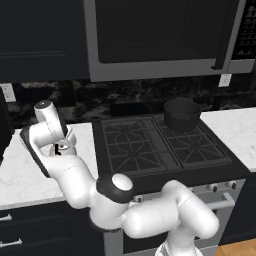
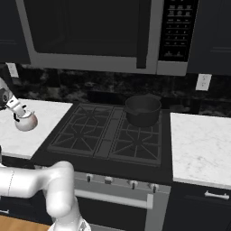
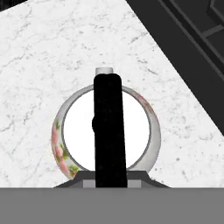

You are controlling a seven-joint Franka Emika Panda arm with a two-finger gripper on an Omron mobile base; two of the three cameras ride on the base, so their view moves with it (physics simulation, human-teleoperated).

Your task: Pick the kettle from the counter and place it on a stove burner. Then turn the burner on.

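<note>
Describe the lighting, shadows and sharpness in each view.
Left base view: dim, soft, dark upper cabinets; black pot barely separates from backsplash. Right base view: equally dim, small round silvery-white kettle stands out. Hand view: bright, even light on white marble counter, no strong shadows.

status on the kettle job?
Done: gripper is shut on the kettle handle. In hand: kettle at the counter, left of the cooktop; lift-off unclear. Left: set it on a stove burner, turn it on. Black pot takes the back-right burner.

Black pot (image 1: 182,114) on rear right burner (image 1: 186,127).
</note>
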